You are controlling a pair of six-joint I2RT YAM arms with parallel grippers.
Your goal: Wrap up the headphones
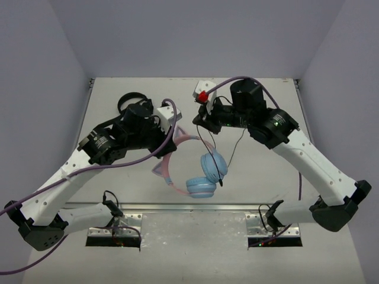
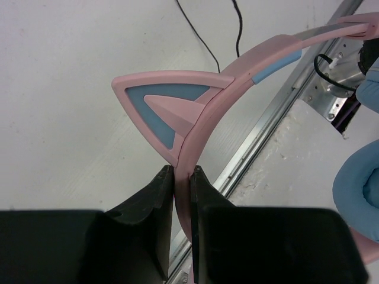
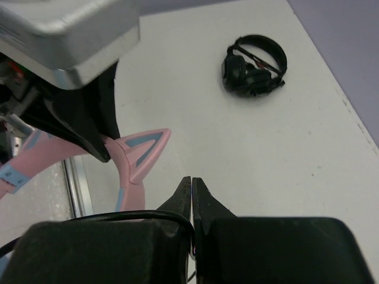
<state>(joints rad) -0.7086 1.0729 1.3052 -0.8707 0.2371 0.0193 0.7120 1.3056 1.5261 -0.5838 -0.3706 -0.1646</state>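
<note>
Where the left gripper closes, its two fingers are pinched on the pink band of the headphones, the band running up out of the seam between them. One cat ear sits on the band just beyond the fingertips. In the overhead view the headphones lie at the middle of the table, between the two arms and nearer the front rail than the far edge. The band curves from the left gripper toward the rail, bulging to the left, with its open side facing right. The two light-blue cups close that side, one above the other in that view. So the long axis runs roughly from far to near. Whether the cups rest on the table or hang clear of it cannot be told.

The thin black cable rises from the cups to the right gripper, just beside the left one. Its fingers are pressed together, and in the wrist view the cable crosses one finger and slips into the seam between them.

A pair of all-black headphones lies well apart toward the far left corner, behind the left arm. The left arm's purple lead sags beside the band.
</note>
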